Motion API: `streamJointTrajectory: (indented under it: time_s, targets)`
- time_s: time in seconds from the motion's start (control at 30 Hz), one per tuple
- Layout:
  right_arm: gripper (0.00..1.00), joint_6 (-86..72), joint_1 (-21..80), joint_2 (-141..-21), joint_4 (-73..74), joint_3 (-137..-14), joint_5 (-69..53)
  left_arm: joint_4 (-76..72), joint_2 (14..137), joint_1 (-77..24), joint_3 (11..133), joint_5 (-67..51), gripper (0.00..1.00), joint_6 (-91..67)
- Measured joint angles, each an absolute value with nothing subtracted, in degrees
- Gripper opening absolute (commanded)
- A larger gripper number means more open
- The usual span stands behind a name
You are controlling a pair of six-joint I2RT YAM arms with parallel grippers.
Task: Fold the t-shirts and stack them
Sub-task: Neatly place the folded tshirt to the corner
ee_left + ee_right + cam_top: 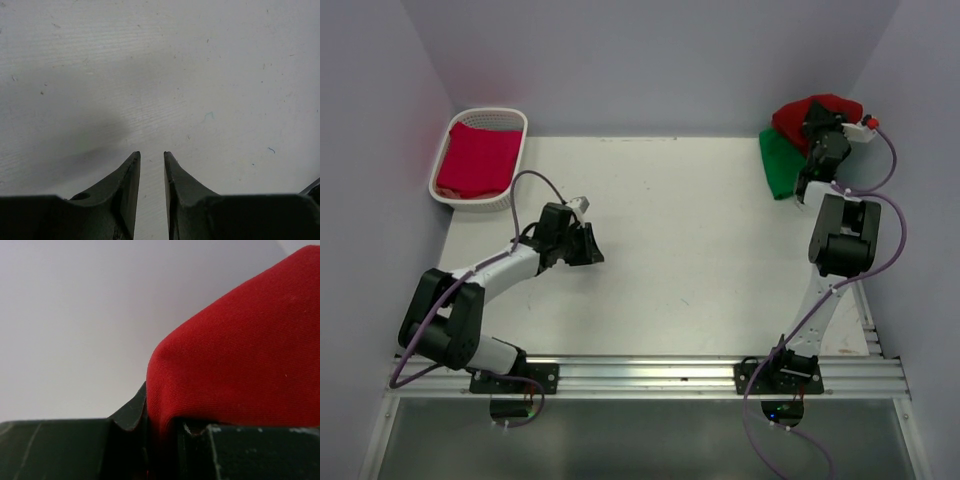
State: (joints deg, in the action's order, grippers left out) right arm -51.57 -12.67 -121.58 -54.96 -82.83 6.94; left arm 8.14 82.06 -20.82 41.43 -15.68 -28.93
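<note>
At the far right corner of the counter (670, 220), the right jaws are clenching the red t-shirt (240, 355) above the green t-shirt (778, 170); the left jaws are hanging narrowly parted, empty, well apart.

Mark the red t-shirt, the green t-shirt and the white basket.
red t-shirt (790, 117), top view, bunched left side.
green t-shirt (778, 172), top view, bare left part.
white basket (472, 201), top view, near rim.
</note>
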Motion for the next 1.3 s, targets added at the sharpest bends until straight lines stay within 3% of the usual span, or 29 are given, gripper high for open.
streamJointTrajectory:
  time_s: [0.47, 0.83, 1.03, 1.3]
  targets:
    - [0.0, -61.9, -13.7, -133.7, -59.8, -73.7, 6.5, 7.8, 83.3, -20.8, 41.7, -16.3, 0.27, -28.9]
    - [0.0, -69.9, -15.2, -135.4, -65.6, -91.2, 1.5, 7.9, 82.8, -20.8, 41.7, -16.3, 0.26, -28.9]
    - [0.0, -74.2, -16.0, -141.7, -70.3, -92.2, 0.4, 8.3, 82.8, -20.8, 41.7, -16.2, 0.26, -28.9]
    - [0.0, -74.0, -16.1, -147.4, -60.7, -91.6, 0.4, 8.4, 82.9, -20.8, 42.0, -16.1, 0.25, -28.9]
